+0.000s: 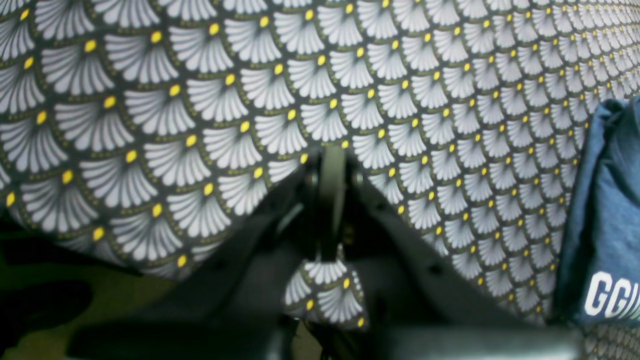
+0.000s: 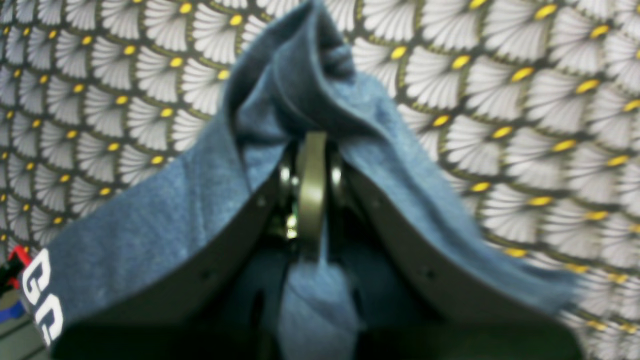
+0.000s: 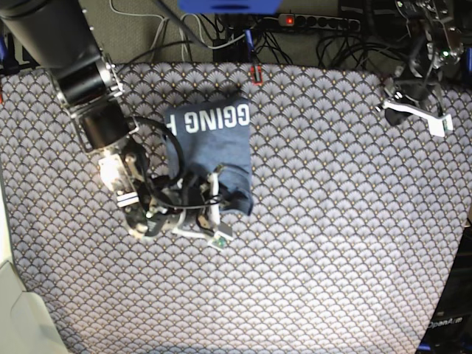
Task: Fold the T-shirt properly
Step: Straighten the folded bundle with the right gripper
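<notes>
The slate-blue T-shirt (image 3: 212, 144) lies folded into a compact block left of centre on the fan-patterned table covering (image 3: 332, 221), white lettering along its far edge. My right gripper (image 3: 215, 193) sits at the shirt's near edge. In the right wrist view this gripper (image 2: 311, 150) is shut above the T-shirt (image 2: 165, 210), and no cloth drapes over the fingers. My left gripper (image 3: 413, 112) hangs by the table's far right corner. Seen from its wrist, the left gripper (image 1: 332, 167) is shut with no shirt in it; the T-shirt (image 1: 607, 215) shows only at the right edge.
A power strip (image 3: 317, 22) and tangled cables run behind the table's far edge. The right arm's dark links (image 3: 88, 81) reach in from the far left corner. A pale surface (image 3: 15, 310) borders the near left corner.
</notes>
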Tool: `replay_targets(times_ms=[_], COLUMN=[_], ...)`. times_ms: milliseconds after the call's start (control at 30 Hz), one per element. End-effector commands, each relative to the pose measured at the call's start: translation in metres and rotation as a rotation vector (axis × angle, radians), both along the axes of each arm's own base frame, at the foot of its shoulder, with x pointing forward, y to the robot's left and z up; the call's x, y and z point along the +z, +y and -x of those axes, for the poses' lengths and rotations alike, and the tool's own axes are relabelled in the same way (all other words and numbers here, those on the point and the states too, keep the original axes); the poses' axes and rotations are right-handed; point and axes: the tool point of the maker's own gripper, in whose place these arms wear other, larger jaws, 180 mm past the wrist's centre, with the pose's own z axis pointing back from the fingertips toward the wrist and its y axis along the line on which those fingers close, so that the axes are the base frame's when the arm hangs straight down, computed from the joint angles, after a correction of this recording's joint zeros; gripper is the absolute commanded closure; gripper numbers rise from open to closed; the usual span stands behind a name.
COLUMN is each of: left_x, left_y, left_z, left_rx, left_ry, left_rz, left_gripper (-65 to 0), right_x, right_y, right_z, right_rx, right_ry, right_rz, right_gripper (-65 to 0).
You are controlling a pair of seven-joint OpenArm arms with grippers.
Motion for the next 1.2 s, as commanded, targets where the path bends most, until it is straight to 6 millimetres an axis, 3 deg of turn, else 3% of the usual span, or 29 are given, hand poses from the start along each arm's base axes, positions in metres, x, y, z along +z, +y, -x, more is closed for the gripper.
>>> replay_targets(times_ms=[0, 233, 400, 667, 900, 1067, 1167], left_x=[0.011, 0.012, 0.013, 0.012, 0.01, 0.005, 0.002], left_y=[0.002, 0.002, 0.001, 0.0, -0.001, 0.001, 0.002], left_z=[-0.006, -0.013, -0.014, -0.014, -0.007, 0.003, 0.009], left_rx=[-0.011, -0.01, -0.009, -0.007, -0.013, -0.01, -0.01], left_ry=[-0.038, -0.052, -0.056, -0.056, -0.037, -0.014, -0.001], left_rz=[-0.016, -0.013, -0.01, -0.009, -0.01, -0.009, -0.012], left_gripper=[-0.3, -0.3, -0.3, -0.3, -0.3, -0.3, -0.3], right_x=[0.023, 0.052, 0.063, 0.037, 0.028, -0.004, -0.01], right_y=[0.006, 0.009, -0.018, -0.063, -0.07, -0.081, -0.082], right_z=[-0.007, 0.036, 0.052, 0.071, 0.078, 0.084, 0.086], right_rx=[0.018, 0.101, 0.018, -0.067, -0.084, -0.125, -0.134], right_ry=[-0.059, -0.167, -0.195, -0.125, -0.114, -0.017, -0.002], right_rz=[-0.037, -0.004, -0.006, 0.048, 0.03, 0.028, 0.017], right_gripper=[0.0, 0.0, 0.0, 0.0, 0.0, 0.0, 0.0])
